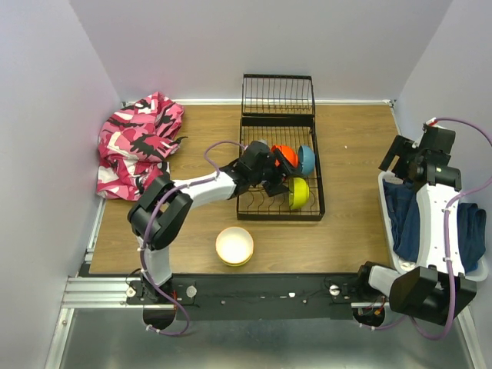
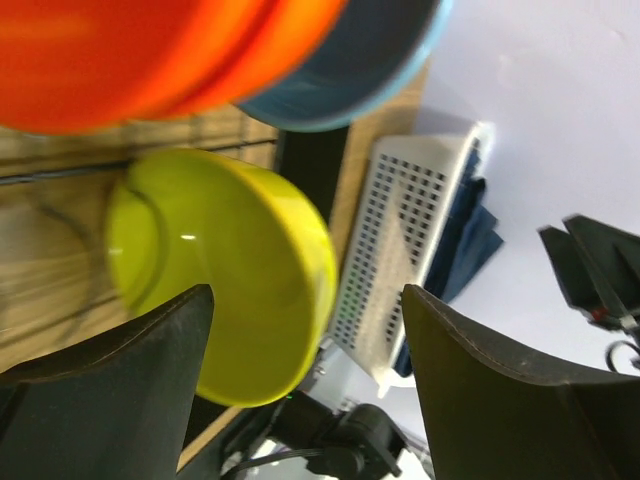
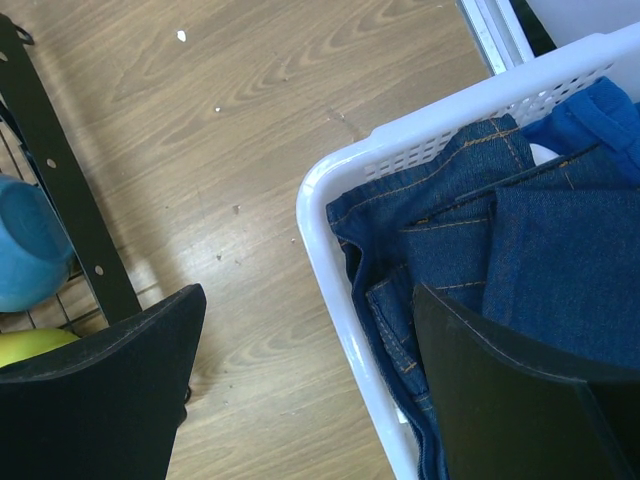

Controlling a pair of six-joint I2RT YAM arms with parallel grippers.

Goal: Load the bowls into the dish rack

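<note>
Bowls in the dish rack (image 1: 278, 217), toward its right side and standing on edge:
- orange-red bowls (image 1: 284, 156): the left wrist view shows nested rims, so I cannot tell how many
- blue bowl (image 1: 307, 160): one, just right of the orange-red bowls
- lime green bowl (image 1: 298, 192): one, nearer the rack's front edge

Outside the rack, a cream-white stack (image 1: 234, 246) sits on the surface (image 1: 346, 231) in front of the rack, clear of it. It looks like two nested bowls.

Left gripper (image 2: 308, 300) is over the rack with its jaws spread wide and nothing between them. The lime green bowl lies just beside one finger.

Right gripper (image 3: 305, 300) is well to the right of the rack, above the rim of one white basket (image 3: 330, 200) of blue denim (image 3: 520, 250). Its jaws are wide apart and empty.

One pink camouflage cloth (image 1: 138, 146) lies left of the rack.
</note>
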